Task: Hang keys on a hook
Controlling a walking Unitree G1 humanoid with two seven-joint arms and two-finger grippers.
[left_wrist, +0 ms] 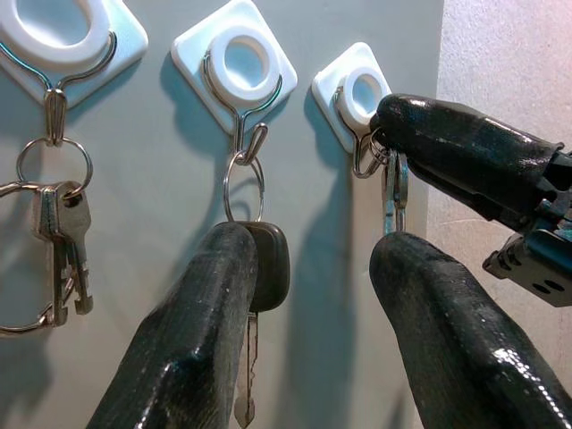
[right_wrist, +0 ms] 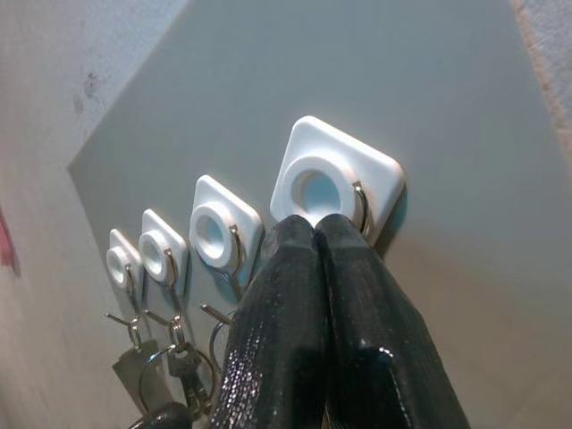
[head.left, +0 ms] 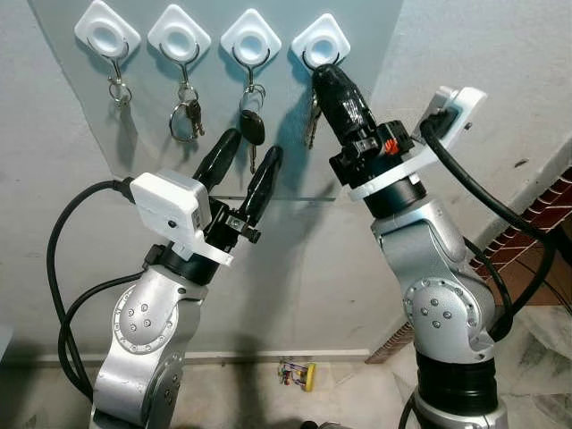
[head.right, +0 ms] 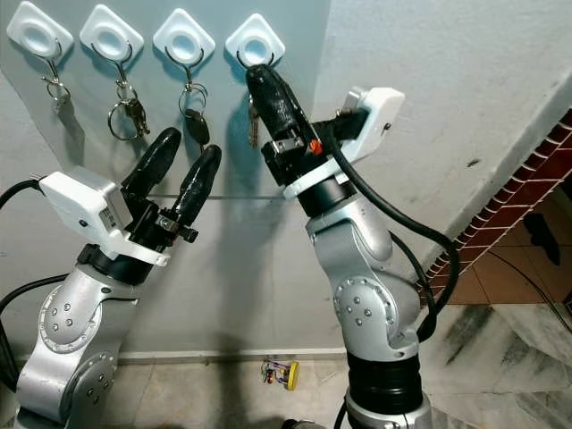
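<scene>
No readable writing anywhere. The grey board (head.left: 161, 125) held four white hooks; the right gripper (head.left: 326, 76), fingers pressed together, was up at the rightmost hook (head.left: 319, 40) where the keys (head.left: 312, 121) hung. The left gripper (head.left: 248, 154) hovered with fingers spread below the black car key (head.left: 252, 130).

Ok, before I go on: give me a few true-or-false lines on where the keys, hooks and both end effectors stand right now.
1. The right end effector is up at the rightmost hook. True.
2. Its fingers are spread wide apart. False: they are pressed together at the hook, with the keys hanging just under their tips.
3. The left end effector is clamped on the black-headed key. False: it is open, and that key hangs from the third hook.
4. All four hooks have something hanging from them. True.
5. A small colourful object lies on the floor by the wall. True.
</scene>
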